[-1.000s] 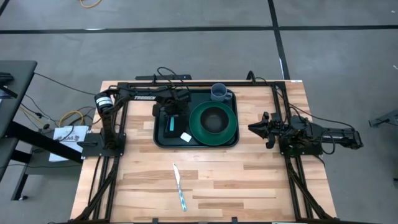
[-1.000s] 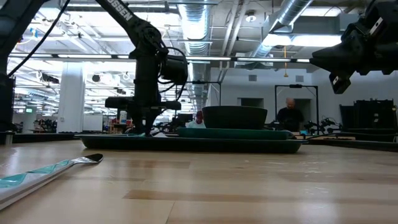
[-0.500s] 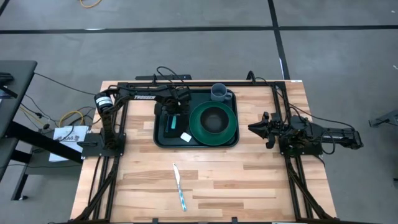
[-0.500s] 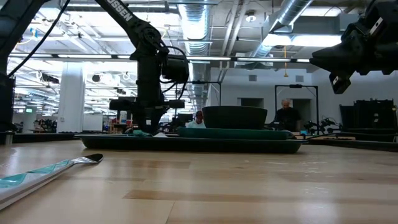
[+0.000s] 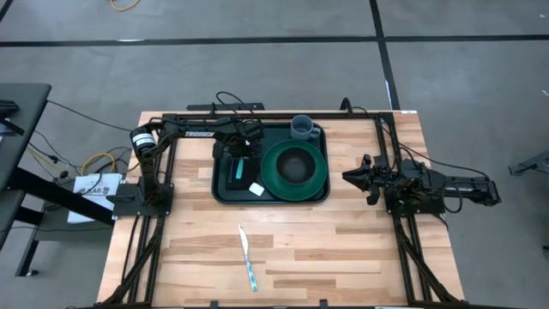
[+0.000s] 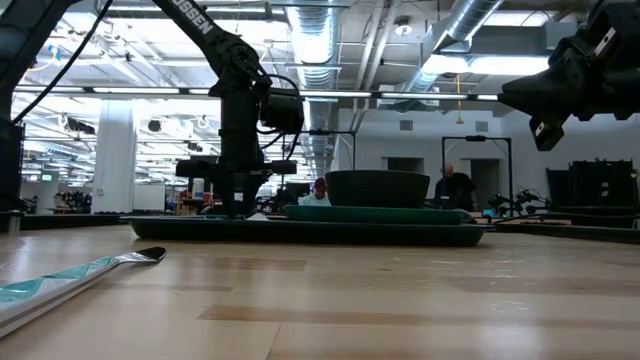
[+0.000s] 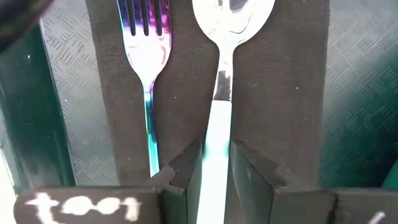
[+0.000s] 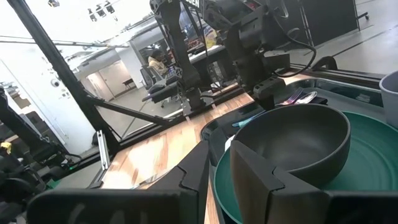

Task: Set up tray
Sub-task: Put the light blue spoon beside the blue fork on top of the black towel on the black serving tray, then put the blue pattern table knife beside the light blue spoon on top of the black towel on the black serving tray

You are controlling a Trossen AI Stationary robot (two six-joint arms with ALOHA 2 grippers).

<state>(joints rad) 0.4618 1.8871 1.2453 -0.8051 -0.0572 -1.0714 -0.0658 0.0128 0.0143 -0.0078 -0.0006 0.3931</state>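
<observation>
The dark green tray (image 5: pixel 225 193) lies at the table's far middle. On its left part a black cloth strip (image 7: pixel 292 93) carries a fork (image 7: pixel 148 56) and a spoon (image 7: pixel 224 37) with a pale teal handle, side by side. My left gripper (image 7: pixel 216 171) stands over that strip (image 5: pixel 239 157), pointing down, part open around the spoon's handle. A green plate (image 5: pixel 319 167) with a dark bowl (image 5: pixel 294 163) and a grey cup (image 5: pixel 301 127) fill the tray's right part. My right gripper (image 5: pixel 349 177) waits part open to the right of the tray, touching nothing. My left gripper has the spoon's handle (image 7: pixel 217 137) between its two fingers (image 7: pixel 186 177), which come from above, pointing down, and lie one on each side across the handle. The spoon's bowl rests on the black strip beside the fork.
A knife (image 5: pixel 248 257) with a teal handle lies on the bare wood near the table's near edge. A small white piece (image 5: pixel 256 188) sits on the tray near the plate. Black arm frames stand along the table's left and right sides. People show in the room beyond.
My left gripper has shifted slightly toward the table's right over the tray's left part, then kept still. The things on the tray have stayed in place.
</observation>
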